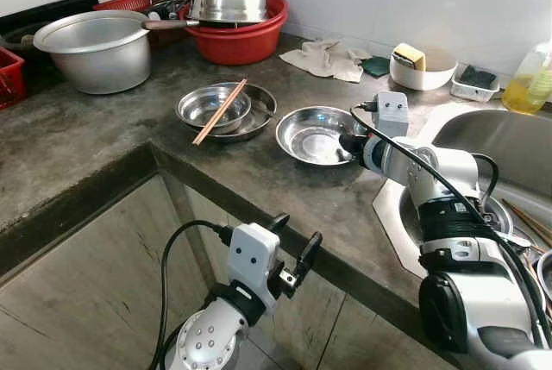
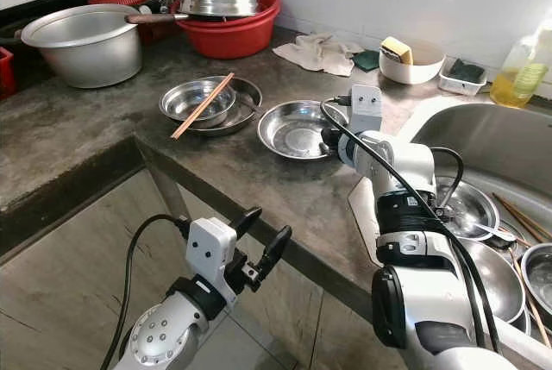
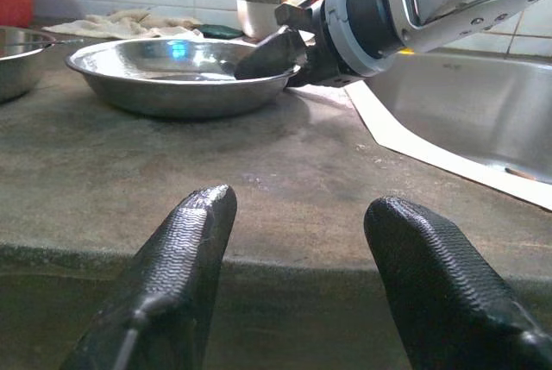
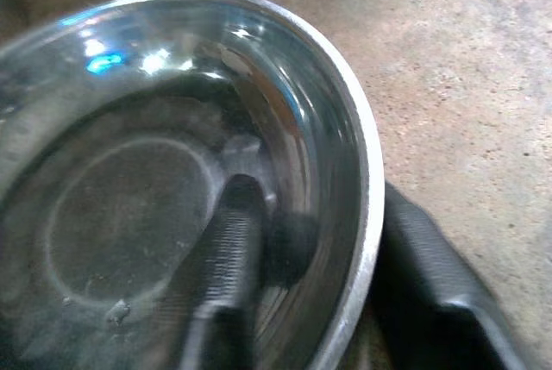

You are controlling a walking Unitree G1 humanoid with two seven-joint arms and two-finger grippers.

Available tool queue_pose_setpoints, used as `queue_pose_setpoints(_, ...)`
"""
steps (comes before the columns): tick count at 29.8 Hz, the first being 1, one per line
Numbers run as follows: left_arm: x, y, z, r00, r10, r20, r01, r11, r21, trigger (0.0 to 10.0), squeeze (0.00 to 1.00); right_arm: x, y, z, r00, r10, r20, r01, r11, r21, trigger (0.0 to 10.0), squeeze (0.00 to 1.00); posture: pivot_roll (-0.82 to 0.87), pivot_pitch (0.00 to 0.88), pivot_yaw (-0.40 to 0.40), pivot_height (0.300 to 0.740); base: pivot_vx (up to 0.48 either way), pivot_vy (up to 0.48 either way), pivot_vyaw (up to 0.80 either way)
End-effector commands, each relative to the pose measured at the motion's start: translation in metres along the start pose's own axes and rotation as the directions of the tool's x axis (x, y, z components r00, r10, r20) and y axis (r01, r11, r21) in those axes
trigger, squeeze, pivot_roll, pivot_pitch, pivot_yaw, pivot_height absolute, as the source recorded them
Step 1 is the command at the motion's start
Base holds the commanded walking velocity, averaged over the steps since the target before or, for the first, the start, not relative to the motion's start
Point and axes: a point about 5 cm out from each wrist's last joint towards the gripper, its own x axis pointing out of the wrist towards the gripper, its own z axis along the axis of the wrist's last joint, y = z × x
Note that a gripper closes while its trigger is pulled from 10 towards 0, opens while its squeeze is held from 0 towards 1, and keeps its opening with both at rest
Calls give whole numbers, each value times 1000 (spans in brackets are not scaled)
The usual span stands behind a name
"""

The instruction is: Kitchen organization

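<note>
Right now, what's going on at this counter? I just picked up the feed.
The right tool is at the right rim of the single steel plate on the counter, one finger inside the plate and one outside, straddling the rim. The plate sits flat on the counter beside the sink. The left tool is open at the counter edge, holding nothing. A pair of chopsticks lies across the stacked bowls further back.

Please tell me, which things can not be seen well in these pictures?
- Right gripper: the jaws straddle the steel plate rim; whether they press it is blurred in the right wrist view.
- Sink contents: cut off by the right arm and picture edge in the eye views.
- Red basin contents: hidden under a steel bowl.
</note>
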Motion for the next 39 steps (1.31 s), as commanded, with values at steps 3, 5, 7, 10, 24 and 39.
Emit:
queue_pose_setpoints(3,0,1,3,1000,12,13,-12,1000,17,10000,0,3,4,-8,998,7,-59,-7,1000,-6,0,0,105,100,-27,740,0,0,0)
queue_pose_setpoints(5,0,1,3,1000,14,13,-14,1000,18,10000,0,2,4,-7,998,4,-56,-4,1000,-2,0,0,102,95,-28,740,0,0,0)
queue_pose_setpoints(7,1,1,3,1000,16,13,-16,1000,20,10000,0,2,3,-6,999,-5,-51,6,1000,12,0,0,102,92,-28,740,0,0,0)
queue_pose_setpoints(10,1,1,3,1000,18,14,-18,1000,21,10000,0,2,1,-6,999,-15,-47,16,1000,23,0,0,102,91,-28,740,0,0,0)
queue_pose_setpoints(24,1,2,2,1000,24,12,-24,999,32,10000,0,-8,-25,11,987,-147,70,130,969,208,0,0,102,75,-24,740,0,0,0)
queue_pose_setpoints(39,4,6,8,998,50,32,-51,998,40,10000,0,-46,-25,42,823,-273,499,184,958,220,0,0,107,91,-19,740,0,0,0)
